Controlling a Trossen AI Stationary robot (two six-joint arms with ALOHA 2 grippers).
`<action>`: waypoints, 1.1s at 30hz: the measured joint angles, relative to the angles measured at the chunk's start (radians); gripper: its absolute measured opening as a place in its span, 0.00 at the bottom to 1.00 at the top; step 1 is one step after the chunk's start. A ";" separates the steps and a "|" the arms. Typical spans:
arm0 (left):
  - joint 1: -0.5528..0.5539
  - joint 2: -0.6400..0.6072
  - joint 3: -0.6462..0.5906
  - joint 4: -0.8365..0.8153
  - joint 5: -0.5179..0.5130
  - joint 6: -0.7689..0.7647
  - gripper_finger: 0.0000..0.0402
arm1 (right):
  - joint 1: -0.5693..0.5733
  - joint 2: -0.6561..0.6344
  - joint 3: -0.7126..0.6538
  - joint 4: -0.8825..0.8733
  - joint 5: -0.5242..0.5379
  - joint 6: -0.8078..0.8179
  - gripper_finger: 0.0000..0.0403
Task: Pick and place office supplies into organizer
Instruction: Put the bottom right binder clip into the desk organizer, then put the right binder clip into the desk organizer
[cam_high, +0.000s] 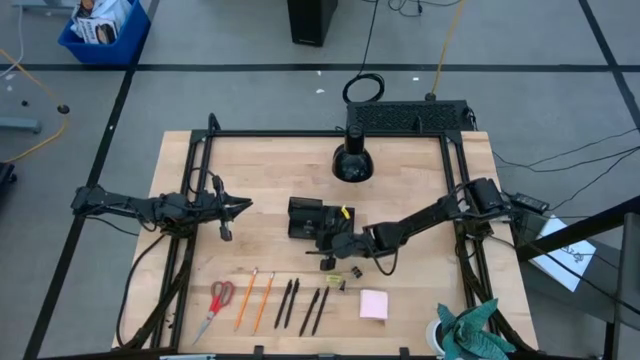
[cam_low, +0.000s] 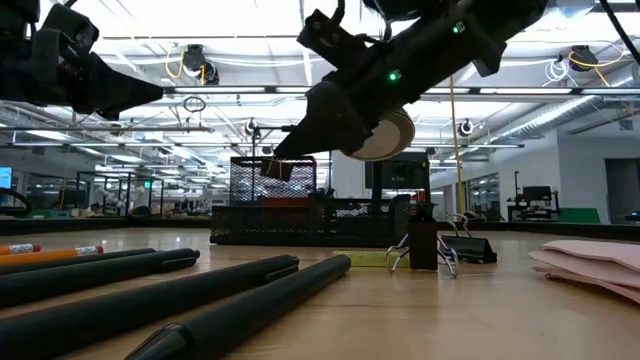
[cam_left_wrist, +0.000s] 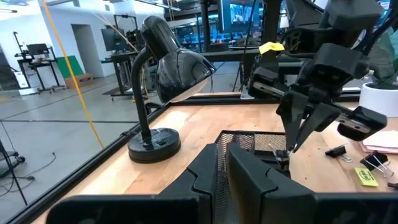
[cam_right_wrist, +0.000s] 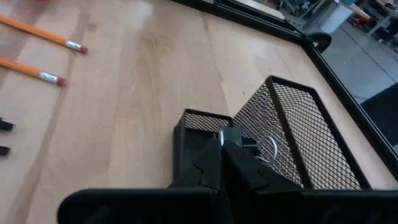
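From above, the right gripper (cam_high: 325, 243) hangs over the organizer (cam_high: 306, 217) at mid-tabletop (cam_high: 420, 190), while its wrist view shows the jaws clenched on a binder clip (cam_right_wrist: 231, 138) above a compartment; the left gripper (cam_high: 243, 206) waits apart, jaws slightly open.

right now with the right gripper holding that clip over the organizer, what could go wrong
1. The right gripper holds a binder clip right over a divider wall of the mesh organizer; released here, it may catch on the wall or fall into the wrong compartment.
2. Its fingers sit close to the mesh rim and could knock the light tray if lowered further.
3. The left gripper hovers beside the organizer, so a reach could clash.
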 joint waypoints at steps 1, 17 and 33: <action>0.000 0.000 0.000 0.000 0.000 0.000 0.10 | 0.001 0.002 0.000 0.002 0.001 0.000 0.00; 0.000 0.000 0.000 0.006 -0.001 0.029 0.10 | -0.013 0.101 0.000 0.041 0.057 -0.009 0.00; 0.000 0.000 0.000 0.000 -0.001 0.002 0.10 | -0.014 0.101 0.000 0.016 0.000 0.039 0.08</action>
